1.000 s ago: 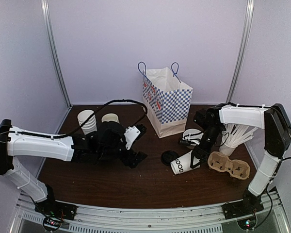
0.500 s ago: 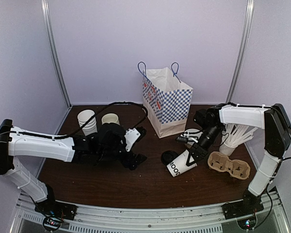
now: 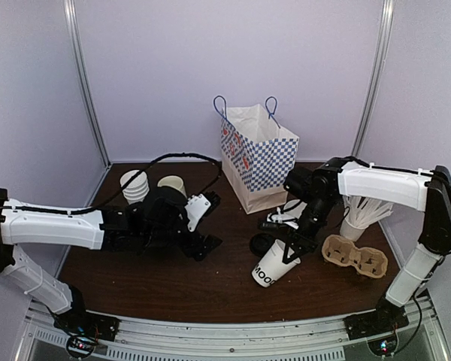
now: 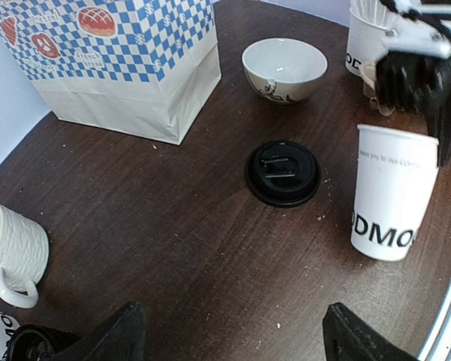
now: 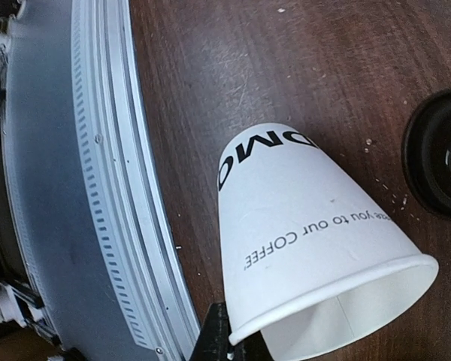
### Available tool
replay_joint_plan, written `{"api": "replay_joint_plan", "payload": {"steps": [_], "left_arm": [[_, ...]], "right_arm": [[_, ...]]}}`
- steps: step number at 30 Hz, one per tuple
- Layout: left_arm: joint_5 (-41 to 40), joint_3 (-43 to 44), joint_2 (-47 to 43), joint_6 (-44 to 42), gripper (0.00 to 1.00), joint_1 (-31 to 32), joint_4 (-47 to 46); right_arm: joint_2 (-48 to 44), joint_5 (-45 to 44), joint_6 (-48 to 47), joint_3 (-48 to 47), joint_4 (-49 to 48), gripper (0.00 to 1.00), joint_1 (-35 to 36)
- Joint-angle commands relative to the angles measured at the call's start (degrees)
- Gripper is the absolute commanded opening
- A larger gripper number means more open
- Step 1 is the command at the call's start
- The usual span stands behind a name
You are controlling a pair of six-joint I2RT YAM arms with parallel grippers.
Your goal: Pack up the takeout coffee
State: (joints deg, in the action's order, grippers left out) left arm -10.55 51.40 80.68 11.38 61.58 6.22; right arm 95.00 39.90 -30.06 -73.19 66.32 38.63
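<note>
The table (image 3: 210, 289) shows whole only from the top camera. That view alone takes in the full bag (image 3: 259, 154), standing beyond both grippers, and the carrier (image 3: 355, 256) just right of the right gripper (image 3: 292, 248). That gripper is pinched tight on the rim of the cup (image 3: 270, 265), which sits below and left of the fingers, lidless, mouth up and leaning. The left wrist view shows the cup close to upright with its lettering low. No view shows whether its base touches the wood. The right wrist view looks into the open mouth and shows both fingertips, one on each side of the rim. The left gripper (image 4: 237, 338) is spread wide with nothing in it, its two dark tips cut off at the bottom edge with bare wood between them. From those tips the cup is ahead to the right and the bowl (image 4: 284, 69) is far ahead. The mug (image 4: 11, 244) lies just left of the left tip. The lid (image 4: 283, 173) lies flat straight ahead, apart from the cup. From above, the right arm hides most of the bowl. The right wrist view cuts the lid off at its edge.
</note>
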Motion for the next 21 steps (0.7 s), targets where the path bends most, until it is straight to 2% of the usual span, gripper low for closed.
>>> {"api": "replay_joint_plan", "payload": {"steps": [1, 8, 21], "left_arm": [[-6.0, 0.0, -5.0, -1.0, 0.85, 0.1, 1.2], [-13.1, -2.8, -11.4, -2.4, 0.86, 0.1, 1.0], [-18.9, -5.0, -14.3, -4.7, 0.87, 0.0, -0.5]], "right_arm": [[-0.2, -13.3, 0.3, -3.6, 0.7, 0.0, 6.5], [1.6, -27.5, -0.9, -10.0, 3.5, 0.0, 13.7], [13.7, -39.6, -4.5, -24.5, 6.6, 0.0, 25.6]]}}
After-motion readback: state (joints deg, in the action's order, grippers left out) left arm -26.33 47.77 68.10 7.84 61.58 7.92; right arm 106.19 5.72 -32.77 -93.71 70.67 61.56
